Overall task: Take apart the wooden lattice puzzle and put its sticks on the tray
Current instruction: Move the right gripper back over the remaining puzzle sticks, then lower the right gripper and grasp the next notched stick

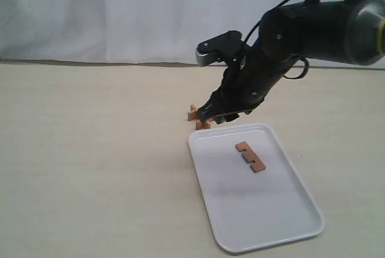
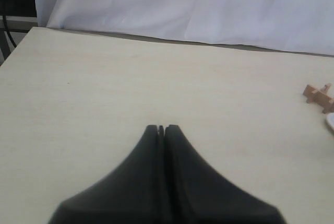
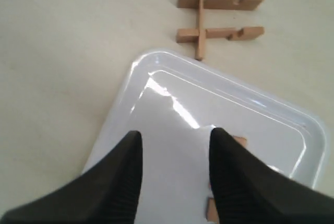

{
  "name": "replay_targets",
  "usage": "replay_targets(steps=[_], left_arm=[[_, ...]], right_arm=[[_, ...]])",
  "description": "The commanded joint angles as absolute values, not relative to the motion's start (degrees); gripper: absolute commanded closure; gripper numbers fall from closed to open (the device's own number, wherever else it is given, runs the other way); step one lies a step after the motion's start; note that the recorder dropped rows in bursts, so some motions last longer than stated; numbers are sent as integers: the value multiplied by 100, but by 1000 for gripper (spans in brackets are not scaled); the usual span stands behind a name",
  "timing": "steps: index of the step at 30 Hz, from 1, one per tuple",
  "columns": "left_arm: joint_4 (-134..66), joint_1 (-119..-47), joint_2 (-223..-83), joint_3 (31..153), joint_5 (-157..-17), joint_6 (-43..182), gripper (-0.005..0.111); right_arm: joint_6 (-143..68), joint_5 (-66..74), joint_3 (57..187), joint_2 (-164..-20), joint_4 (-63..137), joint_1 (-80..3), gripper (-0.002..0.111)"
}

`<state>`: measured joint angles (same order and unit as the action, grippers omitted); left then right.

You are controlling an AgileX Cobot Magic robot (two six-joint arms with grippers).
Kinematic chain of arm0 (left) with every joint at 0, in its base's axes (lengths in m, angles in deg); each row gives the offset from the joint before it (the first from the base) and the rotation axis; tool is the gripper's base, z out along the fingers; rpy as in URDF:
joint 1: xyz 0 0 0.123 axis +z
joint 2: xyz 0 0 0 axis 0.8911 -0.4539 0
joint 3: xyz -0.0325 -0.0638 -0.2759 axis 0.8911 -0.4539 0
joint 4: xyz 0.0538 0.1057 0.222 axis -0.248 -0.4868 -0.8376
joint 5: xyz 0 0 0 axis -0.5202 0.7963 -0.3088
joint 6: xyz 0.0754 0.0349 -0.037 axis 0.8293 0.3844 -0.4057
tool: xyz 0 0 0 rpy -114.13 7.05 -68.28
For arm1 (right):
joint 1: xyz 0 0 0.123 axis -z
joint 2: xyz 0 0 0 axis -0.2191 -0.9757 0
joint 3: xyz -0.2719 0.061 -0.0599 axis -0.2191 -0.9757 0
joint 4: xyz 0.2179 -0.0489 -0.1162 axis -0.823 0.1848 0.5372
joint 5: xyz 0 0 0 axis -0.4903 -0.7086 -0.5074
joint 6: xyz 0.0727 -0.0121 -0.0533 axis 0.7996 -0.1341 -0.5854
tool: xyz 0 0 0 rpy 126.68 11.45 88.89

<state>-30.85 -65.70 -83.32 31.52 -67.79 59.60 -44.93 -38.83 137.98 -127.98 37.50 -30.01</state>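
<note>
now my right gripper (image 3: 175,179) hangs parted and empty over the tray (image 3: 156,61), the wooden lattice puzzle (image 3: 222,0) just beyond its rim, 1 cross stick (image 3: 201,36) pointing at me, my clenched left gripper (image 2: 162,128) farther off.

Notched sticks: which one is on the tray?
The lone reddish-brown wooden stick lying flat on the white plastic tray; the other three sit interlocked on the table outside its rim.

One stick (image 1: 250,156) lies on the tray (image 1: 264,210), the lattice puzzle (image 1: 193,113) just behind its far-left corner.
</note>
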Motion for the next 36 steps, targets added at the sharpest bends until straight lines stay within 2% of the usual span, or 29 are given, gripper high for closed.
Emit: replay_targets(steps=[1, 19, 36], left_arm=[[-3095, -6561, -8323, 3134, -6848, 5940, 107], [-3095, -6561, -8323, 3134, -6848, 5940, 107], [-3085, -6561, -8323, 3134, -6848, 5940, 107]], right_arm=[[-4326, -3957, 14237, -13261, 3862, -3131, 70], [-3920, -4209, 15574, -14716, 4239, -3131, 70], [-3877, -3878, 15666, -14986, 4386, -2985, 70]])
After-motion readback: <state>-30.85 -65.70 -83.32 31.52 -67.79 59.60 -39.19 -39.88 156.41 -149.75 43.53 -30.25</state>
